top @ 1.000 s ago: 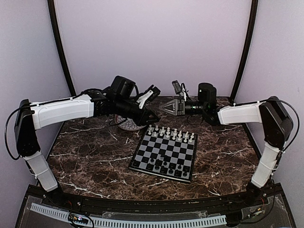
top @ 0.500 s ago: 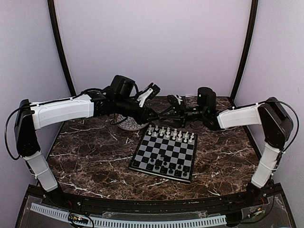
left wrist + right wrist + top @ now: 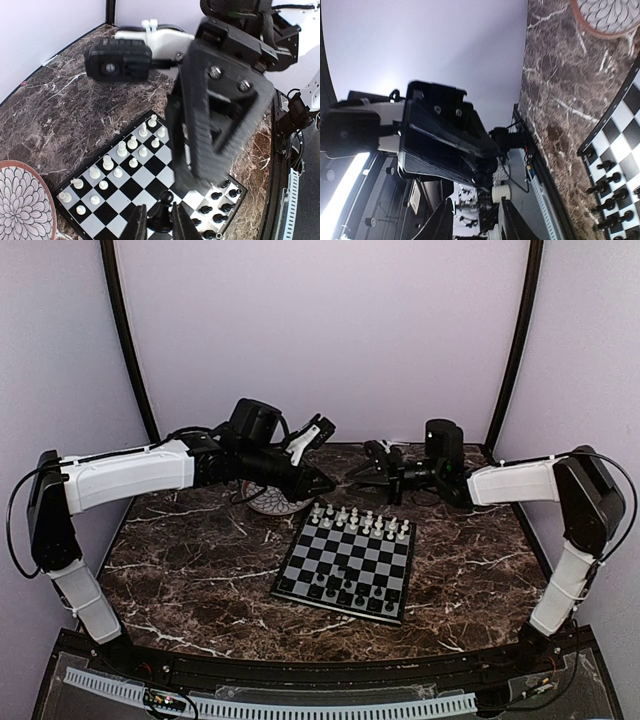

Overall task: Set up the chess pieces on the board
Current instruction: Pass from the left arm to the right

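Note:
The board (image 3: pixel 346 560) lies mid-table, with white chess pieces (image 3: pixel 360 520) on its far rows and black ones (image 3: pixel 335 590) on its near rows. My left gripper (image 3: pixel 322 483) hovers above the board's far left corner, shut on a black piece (image 3: pixel 162 206) held upright between its fingers (image 3: pixel 135 225). My right gripper (image 3: pixel 362 468) is open and empty and faces the left one closely. In the left wrist view it looms as a large black shape (image 3: pixel 220 115). The right wrist view looks between its own fingers (image 3: pixel 512 220) at the left gripper (image 3: pixel 445 135).
A round white-patterned, brown-rimmed plate (image 3: pixel 272 503) sits beside the board's far left corner, under the left arm; it also shows in the left wrist view (image 3: pixel 20 210). Dark marble table (image 3: pixel 190 570) stretches around the board. Curved black posts and walls close the back.
The right gripper has rolled its wrist and drawn back slightly to the right. The left gripper stays almost in place, still holding the black piece.

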